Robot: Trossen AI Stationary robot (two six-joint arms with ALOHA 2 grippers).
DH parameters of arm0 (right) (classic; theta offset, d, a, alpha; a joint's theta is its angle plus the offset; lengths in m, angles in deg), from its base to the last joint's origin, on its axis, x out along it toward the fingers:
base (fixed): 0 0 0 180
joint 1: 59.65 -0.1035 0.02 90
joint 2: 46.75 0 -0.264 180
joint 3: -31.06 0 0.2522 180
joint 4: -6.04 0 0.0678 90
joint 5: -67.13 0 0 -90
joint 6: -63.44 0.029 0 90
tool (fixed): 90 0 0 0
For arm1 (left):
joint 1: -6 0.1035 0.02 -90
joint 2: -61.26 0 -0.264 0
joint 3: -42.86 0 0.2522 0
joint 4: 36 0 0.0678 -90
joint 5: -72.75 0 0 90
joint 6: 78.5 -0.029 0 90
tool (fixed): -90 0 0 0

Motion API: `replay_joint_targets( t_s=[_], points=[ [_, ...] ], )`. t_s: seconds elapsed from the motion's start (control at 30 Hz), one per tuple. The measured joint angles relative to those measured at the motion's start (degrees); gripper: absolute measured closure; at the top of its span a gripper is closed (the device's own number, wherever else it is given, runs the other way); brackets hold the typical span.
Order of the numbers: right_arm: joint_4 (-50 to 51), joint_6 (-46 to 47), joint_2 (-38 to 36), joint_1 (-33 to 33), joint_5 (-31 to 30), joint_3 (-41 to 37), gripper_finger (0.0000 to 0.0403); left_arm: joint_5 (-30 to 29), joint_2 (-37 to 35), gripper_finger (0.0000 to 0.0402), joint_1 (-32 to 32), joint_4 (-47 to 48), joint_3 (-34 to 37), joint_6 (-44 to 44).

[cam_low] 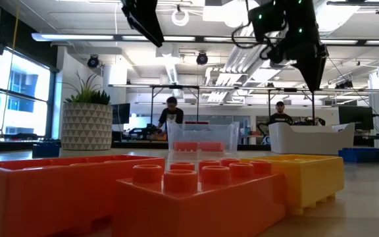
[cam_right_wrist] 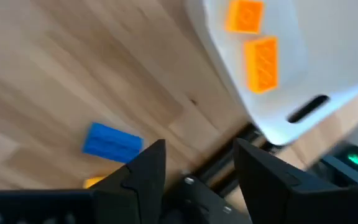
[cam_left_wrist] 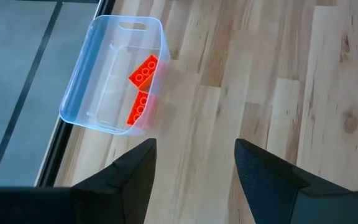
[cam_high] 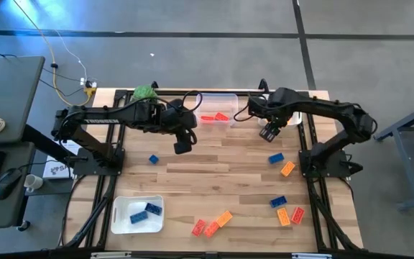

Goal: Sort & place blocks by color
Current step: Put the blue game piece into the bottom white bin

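Note:
Both grippers hang open and empty above the far half of the table. My left gripper [cam_high: 183, 146] [cam_left_wrist: 194, 168] is just near-left of a clear bin [cam_high: 218, 115] [cam_left_wrist: 114, 74] that holds two red blocks [cam_left_wrist: 143, 70]. My right gripper [cam_high: 268, 132] [cam_right_wrist: 197, 168] hovers beside a white tray [cam_right_wrist: 291, 74] with two orange blocks [cam_right_wrist: 261, 63] in it; a blue block [cam_right_wrist: 112, 142] lies on the wood below it. Loose blue [cam_high: 153, 159], orange [cam_high: 287, 168] and red [cam_high: 198, 228] blocks lie flat on the table.
A second white tray [cam_high: 137, 214] with blue blocks stands near the front left. More blocks lie at the front right [cam_high: 284, 215] and front middle [cam_high: 224, 218]. A green plant [cam_high: 146, 93] sits at the far left edge. The table's middle is bare wood. People stand in the room behind.

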Motion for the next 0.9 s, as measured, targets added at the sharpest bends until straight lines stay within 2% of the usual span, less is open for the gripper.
replay_joint_targets(
  t_s=[0.2,0.33,0.53,0.73,0.9],
  points=[
    [-3.05,3.11,-3.54,-4.59,4.89,0.00,0.0231,0.01,0.02,0.0200,0.00,0.00,0.00,0.00],
    [-2.93,0.23,-3.71,-7.40,8.05,0.00,0.0230,-0.01,0.02,0.0200,0.00,0.00,0.00,0.00],
    [-2.89,-5.84,-3.71,-12.69,7.57,0.00,0.0216,-0.01,0.03,0.0200,0.00,-0.02,0.00,0.42],
    [-2.86,-9.71,-3.46,-16.84,4.38,0.00,0.0195,-0.01,0.04,0.0200,-0.02,-0.04,0.00,0.75],
    [-5.26,-10.38,-2.76,-18.37,5.79,-2.81,0.0192,-0.01,0.09,0.0200,-0.02,-0.04,0.00,1.09]
  ],
)
